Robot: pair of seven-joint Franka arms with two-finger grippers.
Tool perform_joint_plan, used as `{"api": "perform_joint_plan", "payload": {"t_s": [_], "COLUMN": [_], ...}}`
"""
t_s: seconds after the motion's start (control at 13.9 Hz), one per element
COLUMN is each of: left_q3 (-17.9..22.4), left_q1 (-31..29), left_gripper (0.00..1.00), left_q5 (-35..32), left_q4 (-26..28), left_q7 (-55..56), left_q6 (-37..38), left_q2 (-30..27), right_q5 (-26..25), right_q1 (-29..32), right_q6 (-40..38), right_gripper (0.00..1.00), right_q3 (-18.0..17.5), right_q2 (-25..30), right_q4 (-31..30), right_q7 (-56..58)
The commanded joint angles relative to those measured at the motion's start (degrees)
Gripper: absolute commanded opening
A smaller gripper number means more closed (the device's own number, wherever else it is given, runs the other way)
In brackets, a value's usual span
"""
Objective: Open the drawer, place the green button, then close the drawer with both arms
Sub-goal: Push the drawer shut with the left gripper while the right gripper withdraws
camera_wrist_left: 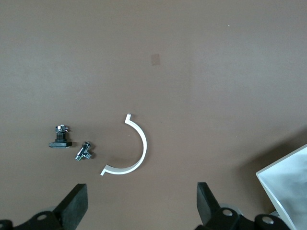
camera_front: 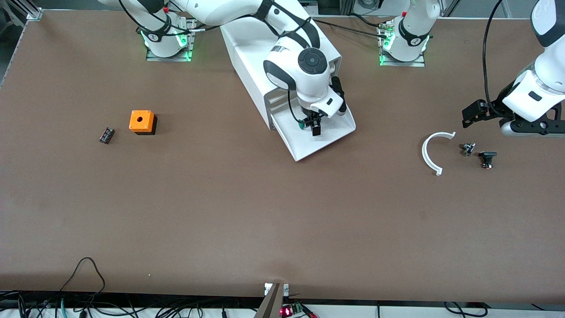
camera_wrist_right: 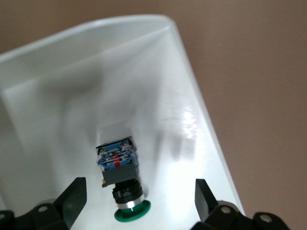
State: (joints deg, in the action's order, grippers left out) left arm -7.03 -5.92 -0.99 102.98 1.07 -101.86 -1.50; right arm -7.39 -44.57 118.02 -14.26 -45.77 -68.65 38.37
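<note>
The button point(camera_wrist_right: 122, 184) lies in the pulled-out drawer point(camera_front: 340, 130) between the released, spread fingers of the right gripper point(camera_front: 311, 126). The left gripper point(camera_wrist_left: 139, 211), also spread and empty, hovers over a white curved clip point(camera_front: 431, 152) and two small fittings point(camera_front: 479, 154).

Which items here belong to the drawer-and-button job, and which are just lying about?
Job items:
- drawer, pulled open
- button, lying in the drawer
- right tool, open over the button
- left tool, open, waiting above the table

Lying about:
- orange cube
- black-and-red block
- white curved piece
- two small parts beside it
</note>
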Motion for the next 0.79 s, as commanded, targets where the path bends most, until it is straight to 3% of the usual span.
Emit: {"api": "perform_joint_plan", "payload": {"t_s": [0.0, 0.22, 0.36, 0.57, 0.72], "left_q3": [-0.7, -5.61, -9.3, -9.94, -9.94], "left_q1": [0.29, 0.81, 1.43, 5.98, 9.06], "left_gripper": [1.0, 1.0, 1.0, 1.0, 1.0], "left_q5": [-0.68, -0.68, -0.77, -0.94, -0.85], "left_q4": [1.32, 5.63, 7.57, 10.82, 11.71], "left_q7": [0.86, 10.31, 18.92, 26.77, 31.59], "left_q6": [-4.38, -14.04, -21.68, -33.63, -40.58], "left_q2": [1.32, 5.87, 10.88, 18.17, 23.53], "right_q5": [1.76, 2.55, 5.88, 6.07, 5.98], "right_q1": [0.54, 3.78, 7.29, 11.34, 11.44], "right_q6": [-3.51, -4.2, -7.35, -9.83, -9.83], "right_gripper": [1.0, 1.0, 1.0, 1.0, 1.0], "right_q3": [2.64, 5.37, 6.08, 7.74, 12.13], "right_q2": [3.48, 8.41, 11.13, 14.65, 18.25], "right_q4": [4.23, 4.14, 4.05, 2.22, -2.43], "right_q7": [-4.17, -10.92, -11.47, -19.94, -31.81]}}
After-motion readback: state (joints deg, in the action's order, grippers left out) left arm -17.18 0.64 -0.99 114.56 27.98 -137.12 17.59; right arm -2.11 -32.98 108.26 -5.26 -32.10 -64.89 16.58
